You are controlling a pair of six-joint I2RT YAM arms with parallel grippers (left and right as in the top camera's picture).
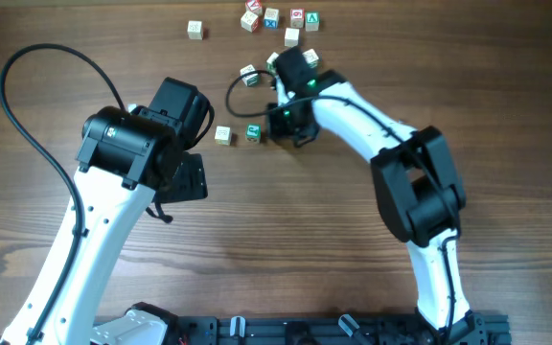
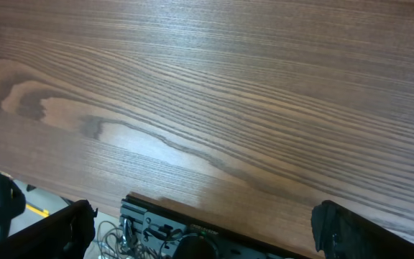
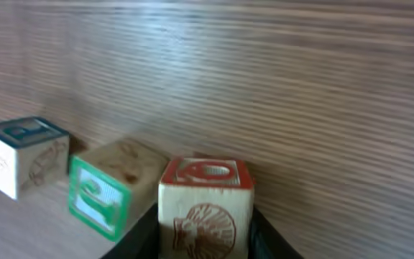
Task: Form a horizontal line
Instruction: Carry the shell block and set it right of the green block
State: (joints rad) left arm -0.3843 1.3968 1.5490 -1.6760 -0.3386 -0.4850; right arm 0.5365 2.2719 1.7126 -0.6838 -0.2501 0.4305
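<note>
Right tool (image 3: pixel 205 241) pinches a red-marked cube (image 3: pixel 207 205). Only the inner edges of its dark fingers (image 3: pixel 141 237) show, at the bottom of the right wrist view, and the cube's lower part is cut off by the frame.

The horizontal line (image 3: pixel 110 191) sits just left of that cube on the table (image 3: pixel 300 108). A green-marked cube (image 3: pixel 92 196) is right against the held one, but I can't tell whether they touch. Past a slim gap is a teal-topped cube (image 3: pixel 21 155), its left corner close to the frame edge. The whole wrist picture is soft, so the letters are unreadable.

From overhead the right tool (image 1: pixel 281 125) covers the held cube entirely. Only two cubes of the line (image 1: pixel 253 132) show, left of the tool and apart from each other, near table centre.

The loose cubes (image 1: pixel 271 16) are clustered at the far edge. One is partly cropped by the top of the frame, and one or two are half hidden behind the right arm (image 1: pixel 420 182). Their marks are too small to read. A black cable (image 1: pixel 236 91) loops beside the wrist.

Left tool (image 2: pixel 200 230) is spread wide, with only its finger stubs (image 2: pixel 340 230) showing in the bottom corners of its wrist view. It holds nothing and is over bare wood by the table's near edge. From overhead the left tool (image 1: pixel 188 177) is mostly masked by its own wrist housing.
</note>
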